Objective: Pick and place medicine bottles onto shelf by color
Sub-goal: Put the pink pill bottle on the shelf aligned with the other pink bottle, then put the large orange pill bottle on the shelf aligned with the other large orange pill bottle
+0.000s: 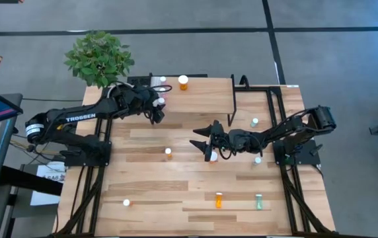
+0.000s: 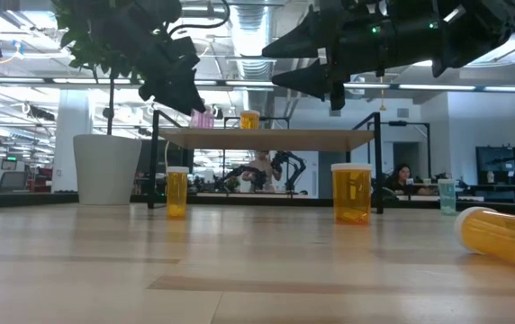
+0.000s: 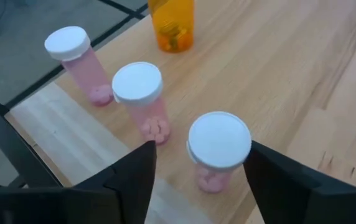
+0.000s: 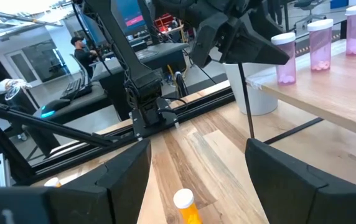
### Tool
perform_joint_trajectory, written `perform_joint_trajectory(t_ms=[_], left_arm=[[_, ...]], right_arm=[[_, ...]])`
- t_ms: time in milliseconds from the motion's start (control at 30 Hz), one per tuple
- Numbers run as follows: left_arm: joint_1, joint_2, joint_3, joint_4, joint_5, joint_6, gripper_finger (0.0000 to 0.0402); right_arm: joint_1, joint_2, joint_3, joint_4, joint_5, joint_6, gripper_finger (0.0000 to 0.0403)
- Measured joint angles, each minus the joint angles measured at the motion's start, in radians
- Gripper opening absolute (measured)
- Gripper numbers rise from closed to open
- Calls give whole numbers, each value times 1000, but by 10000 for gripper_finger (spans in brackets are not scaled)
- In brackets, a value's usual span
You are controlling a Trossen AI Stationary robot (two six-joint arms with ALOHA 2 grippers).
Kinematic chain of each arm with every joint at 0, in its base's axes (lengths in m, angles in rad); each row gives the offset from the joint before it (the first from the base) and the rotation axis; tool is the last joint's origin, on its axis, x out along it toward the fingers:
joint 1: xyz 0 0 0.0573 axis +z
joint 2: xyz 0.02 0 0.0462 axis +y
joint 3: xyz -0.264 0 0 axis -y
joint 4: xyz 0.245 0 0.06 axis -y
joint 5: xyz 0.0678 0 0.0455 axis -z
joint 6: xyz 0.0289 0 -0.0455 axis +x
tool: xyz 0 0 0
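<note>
Three pink medicine bottles with white caps stand upright in a row on the shelf (image 3: 277, 74), near its left end; an orange bottle (image 3: 173, 25) stands beyond them. My left gripper (image 3: 201, 146) is open over the shelf, its fingers on either side of the nearest pink bottle (image 3: 218, 149). A gap shows at one finger; the other is close beside the cap. My right gripper (image 1: 199, 135) hangs open and level above the table's middle, holding nothing, with a white-capped bottle (image 1: 213, 156) below it.
Loose bottles are on the table: an upright orange one (image 1: 168, 152), an orange one lying near the front (image 1: 219, 199), green ones at the right (image 1: 258, 160) and a white-capped one at front left (image 1: 126, 203). A potted plant (image 1: 100, 58) stands at the far left corner.
</note>
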Motion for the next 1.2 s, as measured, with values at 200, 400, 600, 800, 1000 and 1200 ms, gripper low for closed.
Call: perform_joint_trajectory(t_ms=[200,400,600,800,1000,1200], left_arm=[[-5,-12,0,3,6,4,232],[-9,-67,1,4,6,7,232],[-19,-140,2,-13,7,11,232],[-90,-217,2,-18,17,26,232],[-257,-276,2,28,105,107,225],[-474,-285,1,105,17,181,203]], right_arm=[[0,0,0,-3,0,1,285],[0,0,0,-7,0,1,285],[0,0,0,-15,0,1,285],[0,0,0,-15,0,1,285],[0,0,0,-27,0,1,285],[0,0,0,-54,0,0,285]])
